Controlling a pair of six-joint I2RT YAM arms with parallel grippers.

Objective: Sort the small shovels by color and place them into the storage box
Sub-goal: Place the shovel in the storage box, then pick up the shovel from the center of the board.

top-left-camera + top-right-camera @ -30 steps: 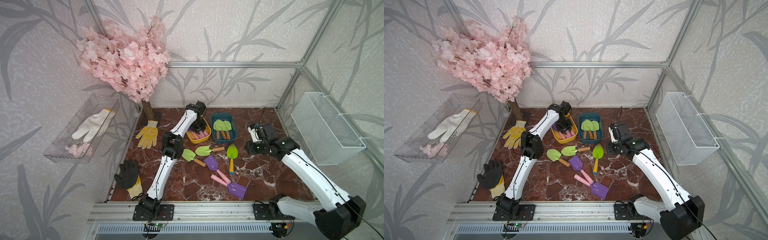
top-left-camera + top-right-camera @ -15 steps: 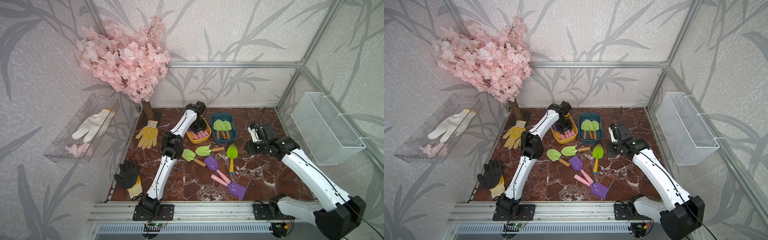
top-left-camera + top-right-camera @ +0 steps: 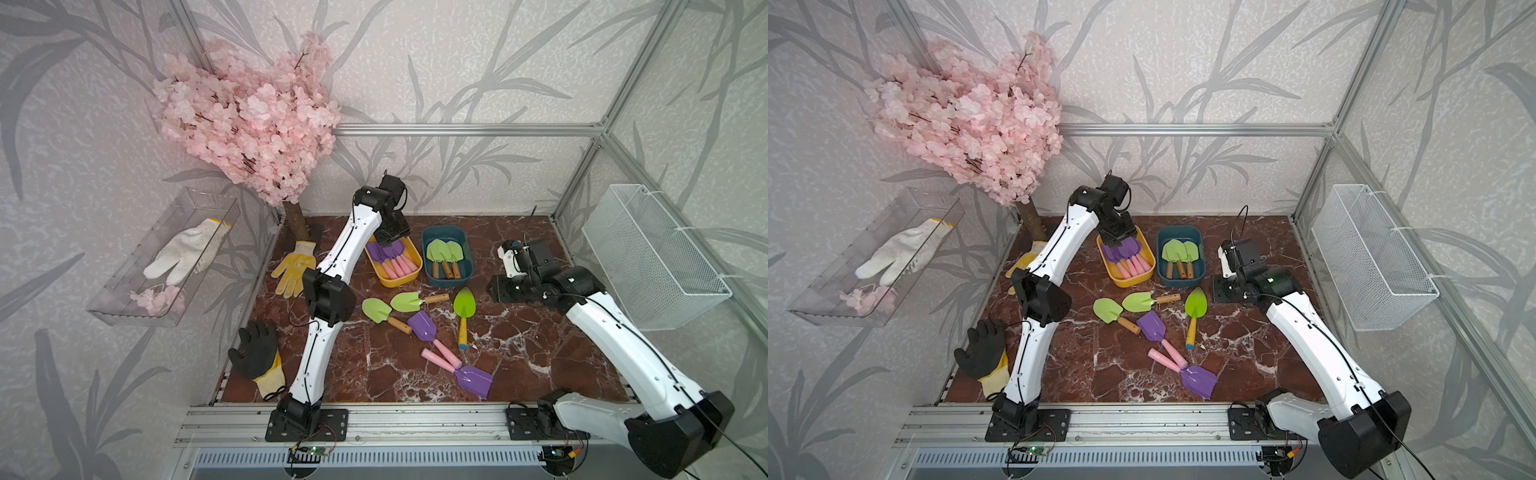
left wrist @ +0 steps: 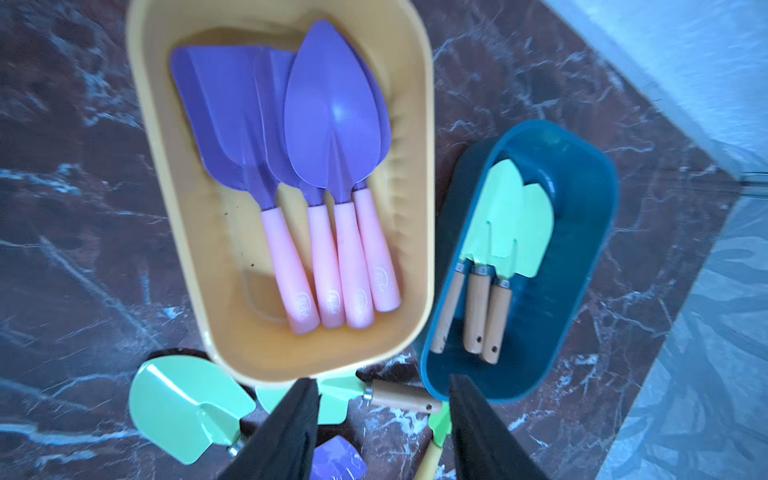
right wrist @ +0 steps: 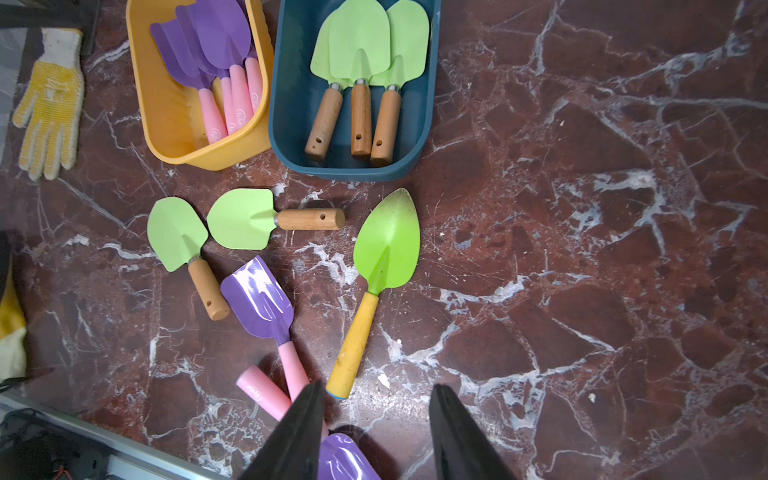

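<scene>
Marble worktop (image 3: 540, 332): pointed green shovel (image 3: 463, 318) lies front-to-back, tip toward teal tub (image 3: 446, 282), yellow handle toward robot. Left gripper (image 4: 382, 380), right gripper (image 5: 376, 386): both apart.

Bright, even light, faint shadows. Top views sharp, bowed at the edges. Ahead of the left pincer (image 4: 382, 378) everything smears bluish — ahead of the right pincer (image 5: 376, 386) a purple shovel (image 5: 257, 295) glints.

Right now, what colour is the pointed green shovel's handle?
The handle is yellow with a blue end, clearest in the right wrist view.
</scene>
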